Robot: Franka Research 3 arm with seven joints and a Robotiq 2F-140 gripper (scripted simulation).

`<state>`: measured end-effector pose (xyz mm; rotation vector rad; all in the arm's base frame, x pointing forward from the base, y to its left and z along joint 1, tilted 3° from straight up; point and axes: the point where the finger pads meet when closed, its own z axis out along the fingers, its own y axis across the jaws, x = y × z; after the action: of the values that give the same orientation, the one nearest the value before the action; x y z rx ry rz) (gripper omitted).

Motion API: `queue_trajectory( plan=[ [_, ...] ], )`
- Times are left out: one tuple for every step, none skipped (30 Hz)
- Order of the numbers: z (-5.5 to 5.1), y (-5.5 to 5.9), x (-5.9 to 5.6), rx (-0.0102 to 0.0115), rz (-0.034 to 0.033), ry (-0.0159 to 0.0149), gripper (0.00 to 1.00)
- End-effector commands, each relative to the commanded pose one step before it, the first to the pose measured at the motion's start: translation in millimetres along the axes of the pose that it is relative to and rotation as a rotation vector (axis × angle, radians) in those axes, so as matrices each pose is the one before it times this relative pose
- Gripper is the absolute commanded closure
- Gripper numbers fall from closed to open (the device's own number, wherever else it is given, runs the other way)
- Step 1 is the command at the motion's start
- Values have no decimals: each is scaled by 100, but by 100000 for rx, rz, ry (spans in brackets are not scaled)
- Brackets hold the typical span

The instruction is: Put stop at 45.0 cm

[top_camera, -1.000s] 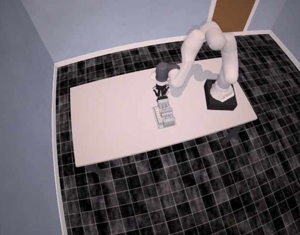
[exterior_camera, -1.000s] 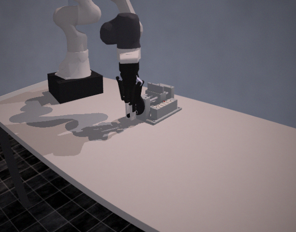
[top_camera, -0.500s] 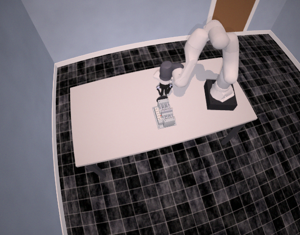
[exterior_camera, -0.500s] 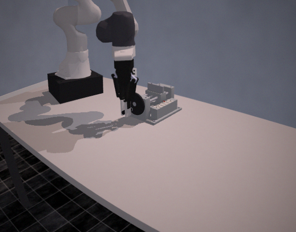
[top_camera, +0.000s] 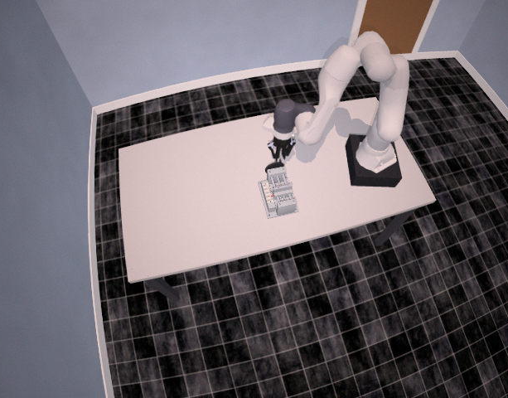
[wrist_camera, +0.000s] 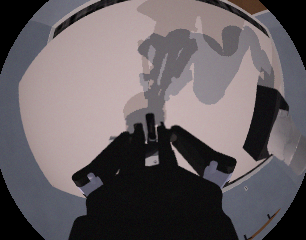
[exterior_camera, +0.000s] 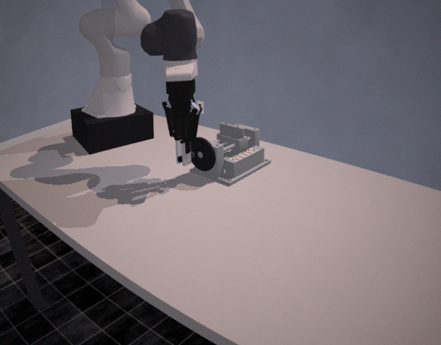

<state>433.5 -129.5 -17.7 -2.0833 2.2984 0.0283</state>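
A grey stop device [top_camera: 287, 209] [exterior_camera: 244, 165] stands on the table. Its black handwheel [top_camera: 272, 166] [exterior_camera: 207, 159] is upright at one end. A pale scale [top_camera: 267, 191] [exterior_camera: 237, 156] runs along the device, with a small red mark [top_camera: 272, 196] [exterior_camera: 244, 150] near its middle; the numbers are too small to read. My gripper [top_camera: 281, 159] [exterior_camera: 182, 159] [wrist_camera: 150, 121] points down beside the wheel's outer face, fingers close together on the wheel's dark handle [exterior_camera: 180, 159] [wrist_camera: 151, 123]. The handle shows between the fingers in the wrist view. Part of the wheel is hidden by the fingers.
The arm's black base block [top_camera: 373, 178] [exterior_camera: 112, 131] [wrist_camera: 261, 122] stands on the table [top_camera: 189, 206] [exterior_camera: 287, 241] [wrist_camera: 68, 100], apart from the device. The grey bearing block [exterior_camera: 218, 163] stands directly behind the wheel. Arm shadows fall across the table beside the gripper.
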Motion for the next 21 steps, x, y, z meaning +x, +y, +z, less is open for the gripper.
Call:
queue_trajectory(
  plan=[
    [-850, 69, -21, -178, -1101, -234, 96],
    [-237, -34, 0, 0, 0, -1, 96],
    [-235, -32, 0, 0, 0, 0, 96],
    [-256, -64, 0, 0, 0, 0, 96],
    [-273, -88, 0, 0, 0, 0, 96],
    [-283, -118, 0, 0, 0, 0, 96],
    [-297, -157, 0, 0, 0, 0, 96],
    [-271, -184, 0, 0, 0, 0, 96],
    [-256, -199, 0, 0, 0, 1, 96],
    [0, 0, 0, 0, 0, 0, 96],
    [0, 0, 0, 0, 0, 0, 96],
    [-191, -192, 0, 0, 0, 0, 96],
    [-171, -189, 0, 0, 0, 0, 96],
    [-149, -185, 0, 0, 0, 0, 96],
    [-113, -182, 0, 0, 0, 0, 96],
    [-113, -179, 0, 0, 0, 0, 96],
    [-90, -176, 0, 0, 0, 0, 96],
    [-70, -174, 0, 0, 0, 0, 96],
    [-70, -172, 0, 0, 0, 0, 96],
    [-60, -169, 0, 0, 0, 0, 96],
    [-36, -167, 0, 0, 0, 0, 96]
  ],
)
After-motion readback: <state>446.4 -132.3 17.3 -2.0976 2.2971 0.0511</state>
